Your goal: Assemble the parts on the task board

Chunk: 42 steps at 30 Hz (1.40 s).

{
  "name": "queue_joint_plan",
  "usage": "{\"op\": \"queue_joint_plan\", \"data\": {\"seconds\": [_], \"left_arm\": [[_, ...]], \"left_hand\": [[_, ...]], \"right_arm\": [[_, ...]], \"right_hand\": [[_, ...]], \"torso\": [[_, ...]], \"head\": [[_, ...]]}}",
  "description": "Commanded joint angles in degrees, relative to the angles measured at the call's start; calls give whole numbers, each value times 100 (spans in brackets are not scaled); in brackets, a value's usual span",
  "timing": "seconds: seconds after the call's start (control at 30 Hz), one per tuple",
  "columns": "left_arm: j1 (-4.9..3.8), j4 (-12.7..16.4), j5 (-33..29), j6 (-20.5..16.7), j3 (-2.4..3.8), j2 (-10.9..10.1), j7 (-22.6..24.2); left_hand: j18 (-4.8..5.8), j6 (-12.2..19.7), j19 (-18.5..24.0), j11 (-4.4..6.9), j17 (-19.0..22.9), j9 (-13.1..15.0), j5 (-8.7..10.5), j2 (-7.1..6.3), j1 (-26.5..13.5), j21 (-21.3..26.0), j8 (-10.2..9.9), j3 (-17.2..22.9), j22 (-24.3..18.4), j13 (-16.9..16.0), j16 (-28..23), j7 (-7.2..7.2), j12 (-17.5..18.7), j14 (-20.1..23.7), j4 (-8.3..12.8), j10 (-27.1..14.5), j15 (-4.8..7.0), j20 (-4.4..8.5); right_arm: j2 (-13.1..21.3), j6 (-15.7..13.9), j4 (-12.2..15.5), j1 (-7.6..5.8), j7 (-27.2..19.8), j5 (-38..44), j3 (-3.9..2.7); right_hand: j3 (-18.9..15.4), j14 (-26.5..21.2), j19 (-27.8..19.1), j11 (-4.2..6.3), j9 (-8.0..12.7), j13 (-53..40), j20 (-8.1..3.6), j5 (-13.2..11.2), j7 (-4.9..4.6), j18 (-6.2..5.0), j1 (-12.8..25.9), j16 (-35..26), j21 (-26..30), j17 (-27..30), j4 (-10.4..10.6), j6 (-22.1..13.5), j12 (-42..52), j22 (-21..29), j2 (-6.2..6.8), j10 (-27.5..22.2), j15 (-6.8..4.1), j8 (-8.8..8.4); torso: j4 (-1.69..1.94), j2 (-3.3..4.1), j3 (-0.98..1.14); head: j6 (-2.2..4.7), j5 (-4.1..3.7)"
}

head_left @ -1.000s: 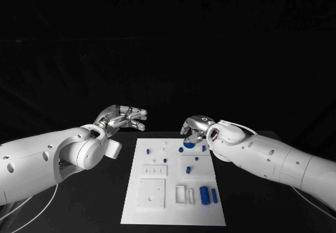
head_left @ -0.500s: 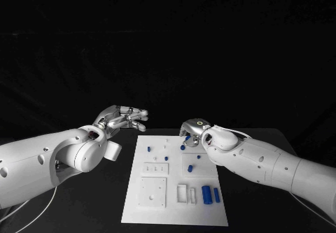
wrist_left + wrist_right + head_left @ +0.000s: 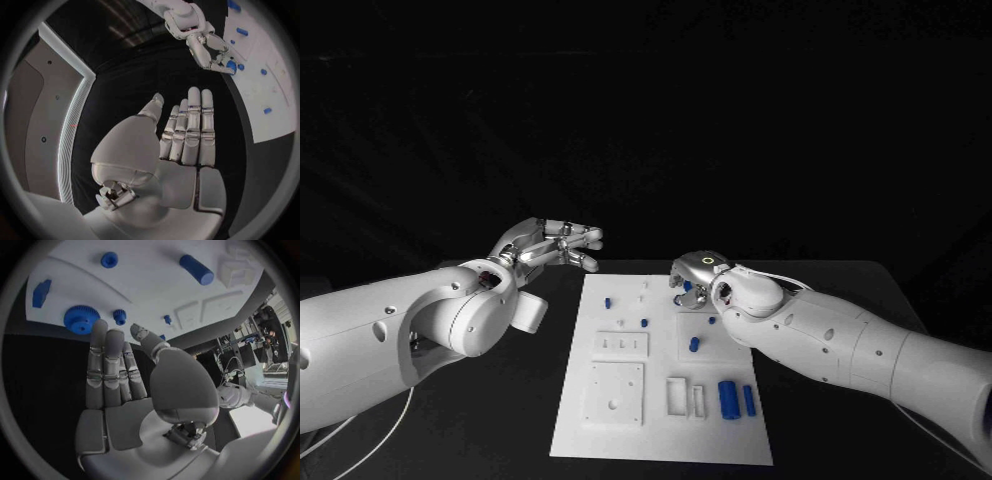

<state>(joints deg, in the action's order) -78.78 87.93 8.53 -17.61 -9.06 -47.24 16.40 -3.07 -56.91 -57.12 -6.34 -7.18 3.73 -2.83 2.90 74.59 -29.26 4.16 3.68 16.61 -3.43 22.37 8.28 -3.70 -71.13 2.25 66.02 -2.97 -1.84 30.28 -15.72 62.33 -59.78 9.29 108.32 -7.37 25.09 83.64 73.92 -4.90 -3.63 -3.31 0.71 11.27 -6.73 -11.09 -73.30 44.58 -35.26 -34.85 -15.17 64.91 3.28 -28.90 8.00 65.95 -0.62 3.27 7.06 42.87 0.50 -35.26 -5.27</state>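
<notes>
So the white task board [image 3: 661, 370] sits in the middle of the black worktop [image 3: 834, 290], long side running away from the robot, with the blue parts scattered over it. The right hand [image 3: 689, 280] hovers over the board's far right corner, palm down, fingers bent down towards the thumb, nothing in them as far as the right wrist view shows. Right past those fingertips [image 3: 99, 330] there's a blue gear [image 3: 80, 319] lying flat on the board; the tips look just beside it or barely over its edge, can't tell if they actually touch. A small blue peg [image 3: 119, 316] stands just beside the gear, and a blue cylinder [image 3: 197, 269] stands upright well apart, further across the board. In the head view the near right end has a fat blue cylinder [image 3: 727, 399] with a thinner blue one [image 3: 749, 400] right next to it. The left hand [image 3: 557, 246] is off the board, held up above the worktop beside the far left corner, fingers loosely extended and apart, holding nothing.
</notes>
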Motion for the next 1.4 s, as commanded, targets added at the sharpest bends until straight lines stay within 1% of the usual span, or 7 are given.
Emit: {"op": "queue_joint_plan", "data": {"seconds": [0.03,0.27,0.4,0.53,1.0,1.17,1.4], "left_arm": [[-7,10,51,107,6,14,30],[-7,30,53,120,6,11,25],[-7,39,54,128,6,6,23],[-7,41,54,136,6,3,19],[-8,38,54,173,6,-2,-20],[-9,41,56,185,6,-4,-32],[-8,18,59,196,6,8,-36]], "left_hand": [[-29,21,48,7,4,-5,-26,-9,-40,-35,-21,11,10,4,10,14,19,19,34,-39,4,0],[-29,21,48,7,4,-5,-26,-9,-40,-35,-21,11,10,4,10,14,19,19,34,-39,4,0],[-33,27,55,6,11,-5,-25,-7,-50,-50,-20,4,8,4,12,16,19,13,34,-42,3,-2],[-34,30,52,6,10,-5,-25,-7,-49,-54,-21,4,9,4,16,17,19,8,35,-47,5,-1],[-38,36,37,8,6,-4,-25,-1,-63,-70,-19,-7,5,4,36,17,18,-14,17,-44,11,3],[-38,38,32,8,2,-5,-25,-1,-62,-78,-19,-9,5,4,45,17,18,-19,15,-42,13,5],[-38,38,32,8,2,-5,-25,-1,-62,-78,-19,-9,5,4,45,17,18,-19,15,-42,13,5]], "right_arm": [[-31,41,-49,25,47,123,-2],[-62,46,-147,48,48,139,-2],[-82,43,-204,60,33,142,-2],[-93,27,-241,68,24,143,-2],[-106,-47,-303,82,-2,138,-2],[-119,-59,-319,87,-2,136,-2],[-128,-212,-325,90,-1,132,-2]], "right_hand": [[63,-35,-1,-2,-9,-4,-52,-19,1,-108,17,65,25,-8,2,19,1,-50,42,36,-2,28],[160,-48,-5,-1,-10,-4,-62,-47,1,-103,26,104,70,7,7,26,1,-223,54,44,-3,29],[179,-49,-3,0,-9,-4,-66,-42,2,-102,26,108,80,7,8,32,1,-239,46,47,-4,28],[277,-50,9,16,-8,-2,-93,-66,14,-87,47,140,90,-4,-1,66,-5,-324,46,102,-19,24],[610,-76,16,87,-18,-9,-224,-134,52,14,92,283,77,-68,30,217,2,-560,-13,357,-75,33],[659,-79,11,100,-19,-9,-244,-165,59,32,94,300,87,-72,50,246,2,-620,-20,401,-86,33],[684,-73,24,163,-36,-14,-291,-244,104,82,96,338,105,-88,100,401,3,-671,-74,588,-130,38]], "torso": [[40,48,-1],[67,79,3],[68,103,12],[79,117,15],[79,175,13],[90,191,11],[87,214,6]], "head": [[4,-4],[11,-29],[51,-29],[51,-27],[78,-25],[80,-40],[87,-51]]}}
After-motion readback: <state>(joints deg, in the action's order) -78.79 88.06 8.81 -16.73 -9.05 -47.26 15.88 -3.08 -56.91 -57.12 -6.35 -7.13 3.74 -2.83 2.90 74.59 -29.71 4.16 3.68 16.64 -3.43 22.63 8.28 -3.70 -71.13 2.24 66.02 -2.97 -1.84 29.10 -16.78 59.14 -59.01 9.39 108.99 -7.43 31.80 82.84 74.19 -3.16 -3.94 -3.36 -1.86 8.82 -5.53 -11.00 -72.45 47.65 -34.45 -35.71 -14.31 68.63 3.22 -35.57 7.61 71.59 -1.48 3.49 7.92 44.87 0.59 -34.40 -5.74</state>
